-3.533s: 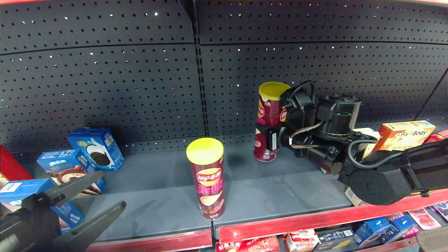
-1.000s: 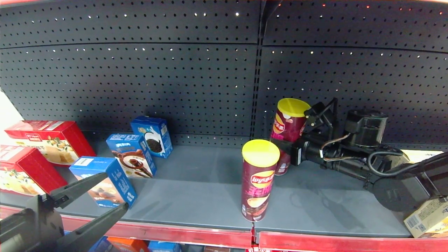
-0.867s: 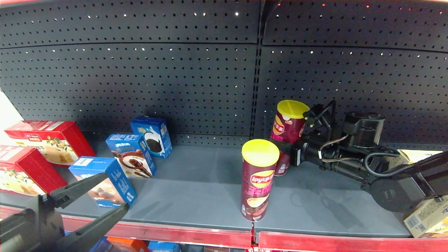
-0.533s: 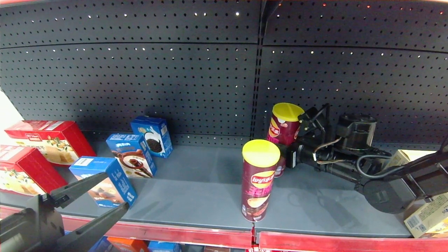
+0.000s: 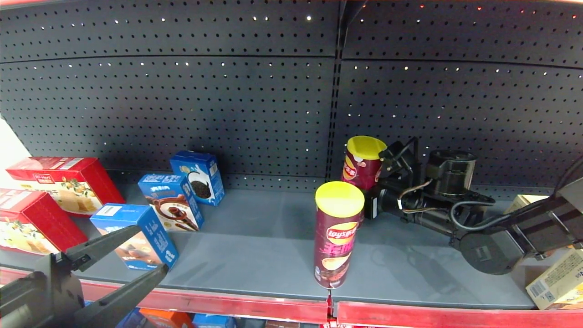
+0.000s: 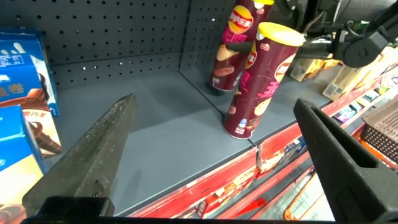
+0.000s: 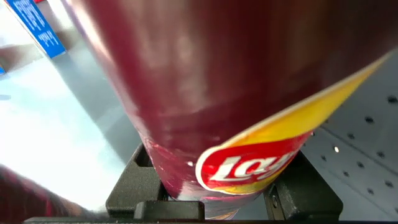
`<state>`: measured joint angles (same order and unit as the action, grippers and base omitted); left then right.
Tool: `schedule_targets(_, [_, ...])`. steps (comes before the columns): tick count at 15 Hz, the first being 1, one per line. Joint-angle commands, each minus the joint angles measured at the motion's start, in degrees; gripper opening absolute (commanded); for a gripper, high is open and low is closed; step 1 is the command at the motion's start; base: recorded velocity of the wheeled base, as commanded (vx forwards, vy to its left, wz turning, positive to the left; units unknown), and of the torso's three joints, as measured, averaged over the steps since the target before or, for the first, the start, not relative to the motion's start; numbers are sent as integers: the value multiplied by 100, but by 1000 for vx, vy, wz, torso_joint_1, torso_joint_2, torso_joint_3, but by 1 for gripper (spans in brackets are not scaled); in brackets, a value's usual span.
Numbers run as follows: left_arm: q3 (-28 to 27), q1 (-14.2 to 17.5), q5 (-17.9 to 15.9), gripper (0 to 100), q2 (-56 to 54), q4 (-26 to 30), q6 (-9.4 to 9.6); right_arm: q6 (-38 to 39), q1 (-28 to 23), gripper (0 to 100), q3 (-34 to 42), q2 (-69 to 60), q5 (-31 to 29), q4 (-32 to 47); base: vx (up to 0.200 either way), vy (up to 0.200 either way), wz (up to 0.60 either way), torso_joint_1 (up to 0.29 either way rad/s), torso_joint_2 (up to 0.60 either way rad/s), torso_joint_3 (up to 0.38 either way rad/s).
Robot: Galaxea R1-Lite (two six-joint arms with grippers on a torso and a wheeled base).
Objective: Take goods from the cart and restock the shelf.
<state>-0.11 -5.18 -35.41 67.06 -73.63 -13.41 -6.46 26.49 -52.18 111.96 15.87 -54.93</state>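
Your right claw (image 5: 371, 200) is clamped on the rear chips can (image 5: 363, 161), reaching in from the right side, so the can lies straight ahead of the claw with its long axis close to upright and its yellow lid on top. That can is deep on the shelf (image 5: 255, 241), near the pegboard back wall (image 5: 182, 114), just behind and a little to the right of the front chips can (image 5: 339, 234), which stands upright at the shelf's red lip. What the release turns on, in my judgement, is whether the held can's base is flat on the shelf and apart from the front can. The head view hides that base behind the front can's lid. The left wrist view shows the rear chips can (image 6: 233, 43) down to its foot, very close to the shelf floor and beside the front chips can (image 6: 261, 81), though you cannot tell there whether it touches either one. The right wrist view gives you the grip itself: the rear chips can (image 7: 217, 93) sits between the black pads (image 7: 134, 186), one on each flank. Your left claw (image 5: 152, 246) hangs at the shelf's front left with its fingers spread wide and nothing in them, near the blue boxes (image 5: 173, 207) and well apart from both cans, so the right arm is the nearer one.
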Motion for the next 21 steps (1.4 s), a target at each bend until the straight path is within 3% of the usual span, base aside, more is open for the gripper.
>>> schedule_targets(1, [2,0,-1,100,9,-2,-4,-4,58,0,-153,151,4,0,0,0,0,0,0,0])
schedule_targets(4, [2,0,8,100,-9,156,23,-4,93,0,-144,204,4,0,0,0,0,0,0,0])
schedule_targets(6, [2,0,8,100,-9,235,172,-13,84,0,-144,212,4,0,0,0,0,0,0,0])
schedule_targets(21, [2,8,-1,100,0,235,172,-22,181,0,-153,415,21,-211,0,0,0,0,0,0])
